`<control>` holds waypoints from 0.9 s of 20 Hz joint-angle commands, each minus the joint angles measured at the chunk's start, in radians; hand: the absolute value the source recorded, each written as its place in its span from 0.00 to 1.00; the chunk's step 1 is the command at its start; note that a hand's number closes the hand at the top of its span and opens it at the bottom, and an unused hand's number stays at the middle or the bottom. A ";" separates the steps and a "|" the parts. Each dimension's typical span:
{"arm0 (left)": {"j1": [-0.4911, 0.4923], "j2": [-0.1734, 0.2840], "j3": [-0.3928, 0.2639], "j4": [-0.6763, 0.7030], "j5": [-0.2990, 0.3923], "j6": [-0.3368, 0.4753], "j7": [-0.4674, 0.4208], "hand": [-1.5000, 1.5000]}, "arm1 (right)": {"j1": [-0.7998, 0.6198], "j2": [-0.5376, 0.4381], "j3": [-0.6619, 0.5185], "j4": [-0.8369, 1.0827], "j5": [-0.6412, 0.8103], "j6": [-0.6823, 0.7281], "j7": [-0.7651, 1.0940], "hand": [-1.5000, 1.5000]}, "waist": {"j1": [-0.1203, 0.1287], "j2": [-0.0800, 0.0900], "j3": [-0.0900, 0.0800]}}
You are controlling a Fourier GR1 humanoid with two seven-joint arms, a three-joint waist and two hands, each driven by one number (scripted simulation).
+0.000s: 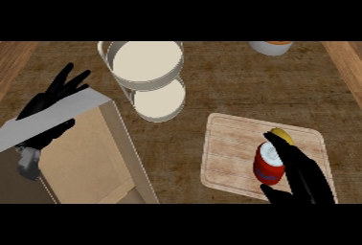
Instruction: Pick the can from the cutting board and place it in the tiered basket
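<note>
While apparently cupping can (268,167), right fingers (286,152) curled

Dim, even light, soft shadows, no glare

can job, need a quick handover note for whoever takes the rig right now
Right robot hand: fingers and thumb either side of the can, apparently closing on it.
Left robot hand: open, resting at the left edge.
Can: red, upright on the cutting board, not lifted. A yellow item sits just behind it.
Tiered basket: upper middle, nothing in it.
Done: reach. Left: lift, carry, place in basket.
</note>
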 commanded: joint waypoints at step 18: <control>-0.006 -0.099 -0.124 0.036 0.102 -0.015 -0.001 0.50 | -0.223 0.036 0.043 0.200 0.053 0.209 0.052 1.00 | 0.024 0.041 -0.017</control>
